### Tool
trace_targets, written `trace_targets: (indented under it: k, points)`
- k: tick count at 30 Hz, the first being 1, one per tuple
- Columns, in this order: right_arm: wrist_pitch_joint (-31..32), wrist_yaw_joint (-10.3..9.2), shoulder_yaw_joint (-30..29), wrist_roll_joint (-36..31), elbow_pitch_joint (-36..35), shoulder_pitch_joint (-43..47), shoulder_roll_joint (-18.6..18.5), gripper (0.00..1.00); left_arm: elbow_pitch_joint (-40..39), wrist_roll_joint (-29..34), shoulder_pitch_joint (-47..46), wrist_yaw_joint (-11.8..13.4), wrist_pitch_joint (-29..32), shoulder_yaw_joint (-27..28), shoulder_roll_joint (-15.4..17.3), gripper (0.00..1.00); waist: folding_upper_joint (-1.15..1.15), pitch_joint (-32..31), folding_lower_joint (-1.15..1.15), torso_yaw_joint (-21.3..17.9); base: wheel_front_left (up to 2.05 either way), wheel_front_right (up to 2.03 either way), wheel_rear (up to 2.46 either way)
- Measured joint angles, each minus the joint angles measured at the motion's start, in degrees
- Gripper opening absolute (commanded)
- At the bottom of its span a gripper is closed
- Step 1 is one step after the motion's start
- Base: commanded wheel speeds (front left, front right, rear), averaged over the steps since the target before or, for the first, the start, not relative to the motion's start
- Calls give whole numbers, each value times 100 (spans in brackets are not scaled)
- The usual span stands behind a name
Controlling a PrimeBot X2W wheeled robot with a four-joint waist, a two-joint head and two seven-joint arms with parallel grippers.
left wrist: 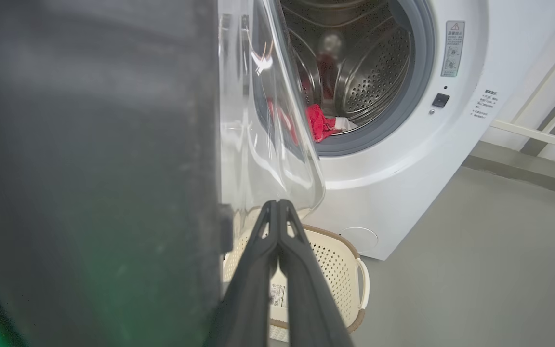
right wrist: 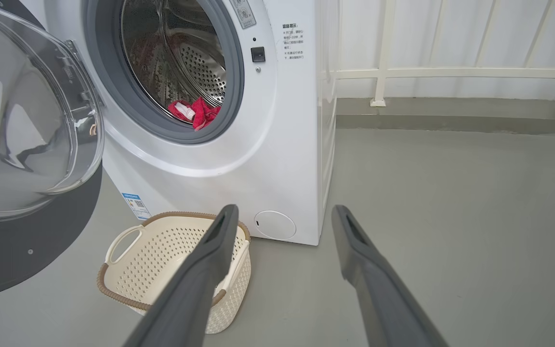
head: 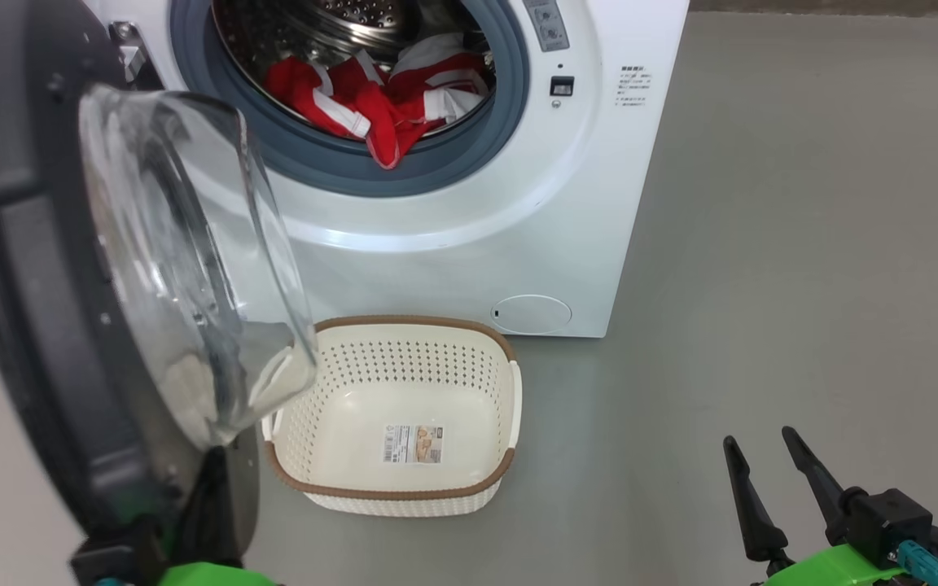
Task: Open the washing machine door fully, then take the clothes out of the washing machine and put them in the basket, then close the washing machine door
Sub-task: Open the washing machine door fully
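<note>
The washing machine point(head: 453, 244) fills the frame's upper centre, its door point(head: 21, 285) swung open at left. The basket point(head: 387, 491) sits below centre. The clothes point(head: 371, 102) lie inside the machine's mouth, top centre. The left gripper point(left wrist: 277, 205), fingers pressed together, perhaps touches the door at lower left. The right gripper point(head: 758, 439) is spread at lower right.

Clothes point(head: 379, 102) in washing machine point(head: 469, 236)
</note>
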Motion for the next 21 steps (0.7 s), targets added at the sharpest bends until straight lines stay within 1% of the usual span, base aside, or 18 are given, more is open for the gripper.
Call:
trace_targets:
  k: [4,7,13,17,18,21]
  points:
    - [-1,0,-14,0,-37,-79,0,100,15,-149,96,35,-63,307,88,0,0,62,0,32,0,0,0]
    - [-1,0,-36,-1,-68,-83,-1,100,38,-180,126,115,-126,527,120,0,0,121,0,55,0,0,0]
    - [-1,0,-76,-1,-119,-151,-1,100,241,-257,221,98,-199,1154,129,0,0,246,0,77,0,0,0]
    - [-1,0,-107,-20,-168,-198,-1,100,331,-279,231,-86,-219,1603,111,0,0,334,0,83,0,0,0]
    - [-1,0,-107,-20,-168,-198,-1,100,331,-279,231,-86,-219,1603,111,0,0,334,0,83,0,0,0]
    - [-1,0,-141,-57,-205,-201,-1,100,350,-203,233,-256,-266,1962,78,0,0,418,0,87,0,0,0]
